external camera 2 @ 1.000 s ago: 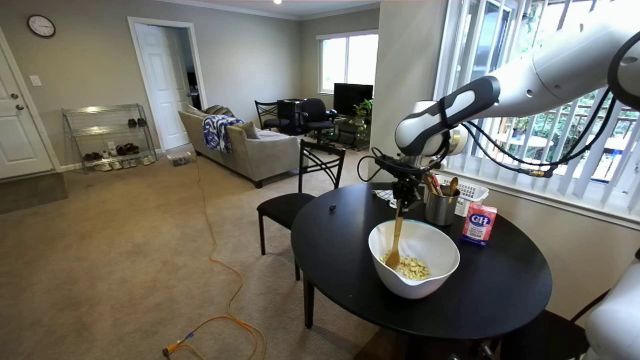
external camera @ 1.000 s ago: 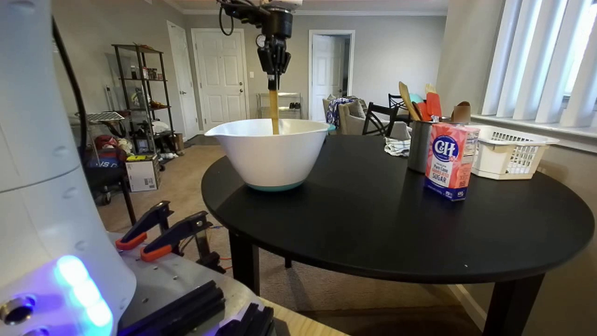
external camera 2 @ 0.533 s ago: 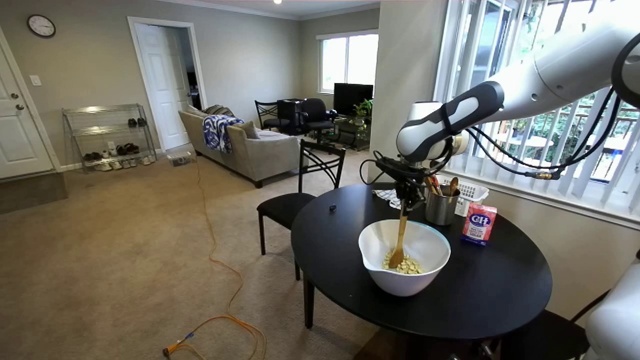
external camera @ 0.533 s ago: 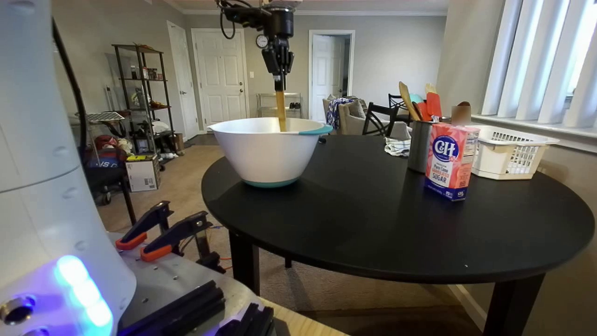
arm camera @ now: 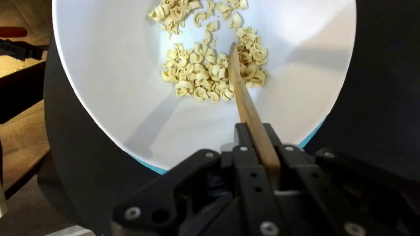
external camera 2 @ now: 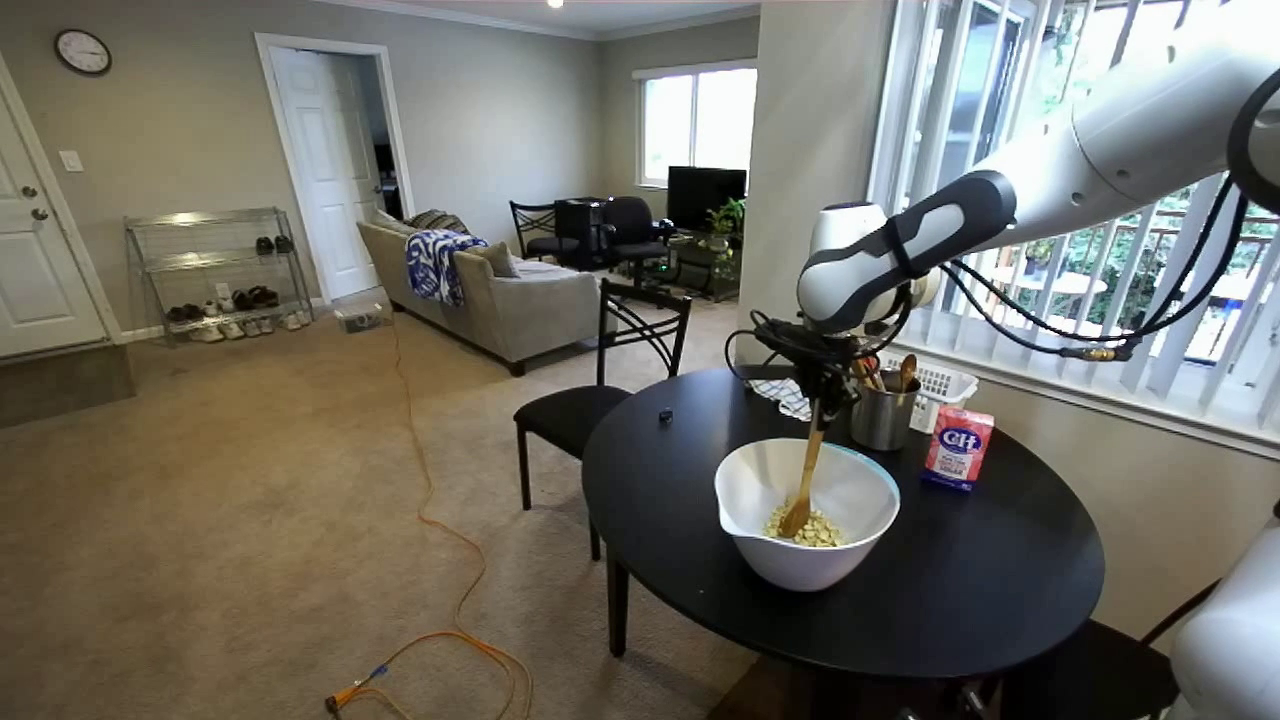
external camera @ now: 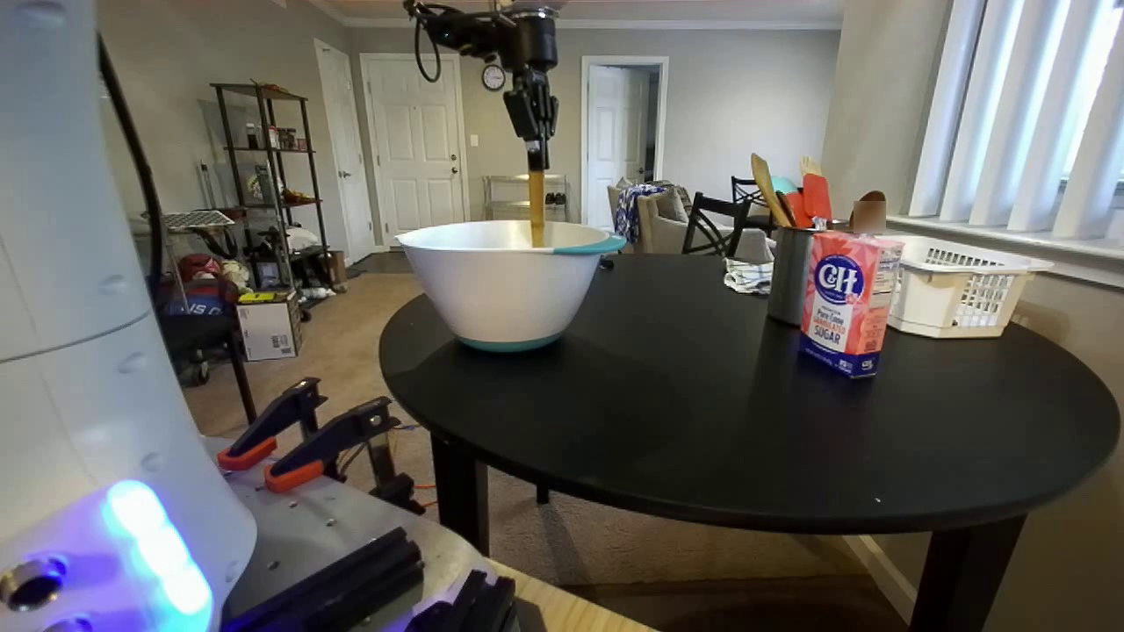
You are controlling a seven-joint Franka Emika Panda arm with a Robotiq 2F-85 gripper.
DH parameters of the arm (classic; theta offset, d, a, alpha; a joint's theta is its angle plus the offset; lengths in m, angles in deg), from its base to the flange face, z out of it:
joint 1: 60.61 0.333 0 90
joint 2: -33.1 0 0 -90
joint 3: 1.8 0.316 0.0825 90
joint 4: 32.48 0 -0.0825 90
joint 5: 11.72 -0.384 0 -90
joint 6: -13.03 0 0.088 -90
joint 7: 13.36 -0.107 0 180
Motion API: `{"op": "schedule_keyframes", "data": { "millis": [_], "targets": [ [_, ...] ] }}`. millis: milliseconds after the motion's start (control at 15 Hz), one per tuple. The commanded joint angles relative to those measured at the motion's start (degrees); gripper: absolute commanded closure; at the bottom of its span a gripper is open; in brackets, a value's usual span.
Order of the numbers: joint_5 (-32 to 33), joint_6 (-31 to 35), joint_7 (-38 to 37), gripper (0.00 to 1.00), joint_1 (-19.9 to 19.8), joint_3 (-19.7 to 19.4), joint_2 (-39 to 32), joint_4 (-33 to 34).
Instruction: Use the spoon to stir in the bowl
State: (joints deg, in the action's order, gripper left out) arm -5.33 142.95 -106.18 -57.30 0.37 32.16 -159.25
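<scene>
The light wooden spoon is held between the fingers of my gripper. In the wrist view its lower end is among the pale curly pasta in the white bowl. In an exterior view the spoon leans slightly, its head in the pasta inside the bowl. In an exterior view my gripper is above the bowl, and the spoon goes down behind the near rim, which hides its head. The bowl stands upright on the black table, near its edge.
A metal holder with utensils, a pink sugar carton, a white basket and a checked cloth are on the table. A black chair stands beside it. Clamps sit by the robot base.
My gripper and the spoon have moved right in one exterior view and slightly right in the other. The bowl has shifted and turned a little, bringing its teal rim part into view. The grip stays.
</scene>
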Motion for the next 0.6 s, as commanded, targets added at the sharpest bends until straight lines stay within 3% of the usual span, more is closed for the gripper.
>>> {"op": "schedule_keyframes", "data": {
  "millis": [0,533],
  "targets": [
    [5.36,-2.16,0.99,0.97,-0.59,-0.49,0.78,-1.33],
    [5.94,-11.69,11.58,0.97,-0.44,-0.24,0.72,0.65]
  ]
}}
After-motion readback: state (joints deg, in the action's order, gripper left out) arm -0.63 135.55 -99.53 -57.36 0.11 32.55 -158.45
